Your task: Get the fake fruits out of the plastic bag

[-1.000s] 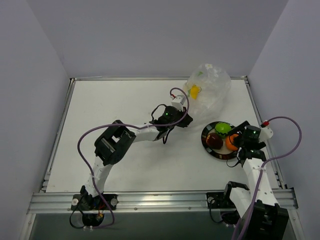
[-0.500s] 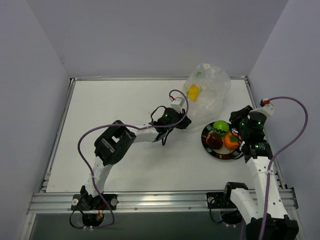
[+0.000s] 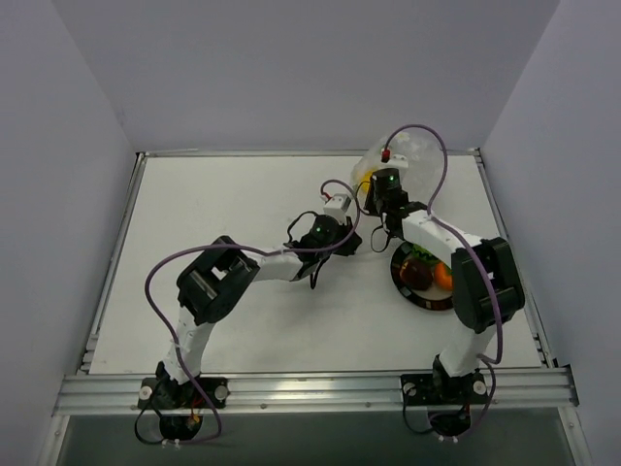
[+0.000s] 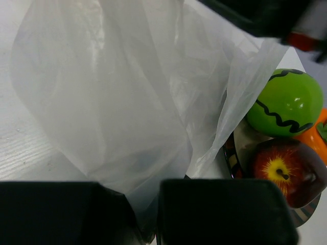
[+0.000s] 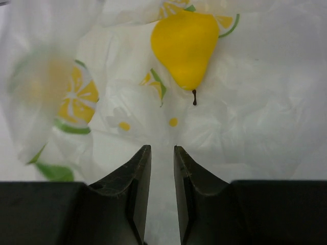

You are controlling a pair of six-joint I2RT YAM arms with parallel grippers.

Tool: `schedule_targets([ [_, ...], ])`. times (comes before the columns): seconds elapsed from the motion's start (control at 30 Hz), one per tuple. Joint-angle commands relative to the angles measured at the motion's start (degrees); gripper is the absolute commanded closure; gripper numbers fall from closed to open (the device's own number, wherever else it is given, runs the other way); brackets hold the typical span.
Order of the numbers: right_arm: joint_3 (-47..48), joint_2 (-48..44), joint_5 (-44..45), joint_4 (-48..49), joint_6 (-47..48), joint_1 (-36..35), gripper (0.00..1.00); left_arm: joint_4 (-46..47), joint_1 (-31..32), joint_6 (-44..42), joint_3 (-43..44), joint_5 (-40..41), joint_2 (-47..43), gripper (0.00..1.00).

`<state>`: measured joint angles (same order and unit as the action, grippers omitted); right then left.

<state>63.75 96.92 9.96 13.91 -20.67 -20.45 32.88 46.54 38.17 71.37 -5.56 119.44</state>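
pear (image 5: 185, 48) inside bag (image 5: 245, 102), plate (image 3: 425, 304) before bag, three fruits (image 4: 287, 102) on plate

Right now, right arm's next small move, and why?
Probably open the right gripper wider and ease forward: the yellow pear lies just ahead inside the plastic bag, and the jaws look too narrow; the left gripper holds the bag.

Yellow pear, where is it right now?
Right wrist view: the yellow pear sits inside the plastic bag, just ahead of the right gripper's fingers, on the table's far right side.
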Motion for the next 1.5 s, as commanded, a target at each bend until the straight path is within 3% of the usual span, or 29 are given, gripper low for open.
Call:
schedule_targets([
  [0.0, 5.51, 3.70, 6.48, 6.12, 1.16, 1.46, 0.79, 0.16, -0.31, 0.32, 1.22, 1.26, -3.95, 0.98],
  [0.13, 6.39, 8.97, 3.43, 9.99, -1.38, 4.44, 0.78, -0.45, -0.49, 0.15, 1.40, 1.43, -4.12, 0.97],
  [0.23, 7.79, 13.18, 2.00, 12.10, -2.80, 6.21, 0.70, -0.98, -0.40, 0.06, 1.66, 1.26, -3.86, 0.98],
  [0.4, 10.87, 17.50, -1.25, 16.84, -5.26, 8.23, 0.29, -1.42, -0.31, 0.15, 2.19, 0.55, -3.25, 0.98],
  [0.67, 17.11, 25.24, -6.26, 16.85, -6.22, 9.02, 0.07, -3.18, -0.31, -0.73, 2.54, 0.90, -3.68, 0.98],
  [0.83, 19.74, 28.40, -10.91, 18.52, -7.46, 9.02, 0.00, -3.62, -0.23, -1.00, 2.81, 0.55, -3.16, 0.98],
  [1.03, 26.77, 34.90, -13.12, 17.56, -6.93, 10.25, 0.02, -4.14, -0.31, -1.61, 2.98, 0.38, -3.42, 0.98],
  [1.07, 27.74, 35.09, -13.12, 17.81, -6.50, 10.34, 0.10, -4.23, -0.31, -1.70, 2.98, 0.46, -3.42, 0.97],
  [1.13, 28.27, 35.18, -13.21, 18.34, -5.62, 10.34, 0.16, -4.41, -0.40, -1.96, 2.98, 0.46, -3.33, 0.98],
  [1.17, 28.71, 35.09, -13.99, 18.60, -4.66, 10.34, 0.32, -4.41, -0.40, -1.96, 3.07, 0.46, -3.33, 0.98],
  [1.23, 28.72, 34.13, -14.52, 18.43, -3.86, 10.34, 0.53, -4.50, -0.40, -2.05, 3.33, 0.38, -2.98, 0.98],
  [1.27, 28.19, 33.25, -14.96, 18.52, -3.51, 10.34, 0.60, -4.58, -0.40, -1.96, 3.51, 0.46, -2.98, 0.98],
  [1.33, 24.51, 29.22, -15.23, 19.13, -3.42, 10.08, 0.67, -4.76, -0.49, -2.14, 3.95, 0.90, -3.16, 0.98],
  [1.47, 17.30, 21.30, -15.14, 17.92, -3.06, 9.90, 0.67, -5.64, -0.49, -3.01, 6.22, 2.48, -3.07, 0.98],
])
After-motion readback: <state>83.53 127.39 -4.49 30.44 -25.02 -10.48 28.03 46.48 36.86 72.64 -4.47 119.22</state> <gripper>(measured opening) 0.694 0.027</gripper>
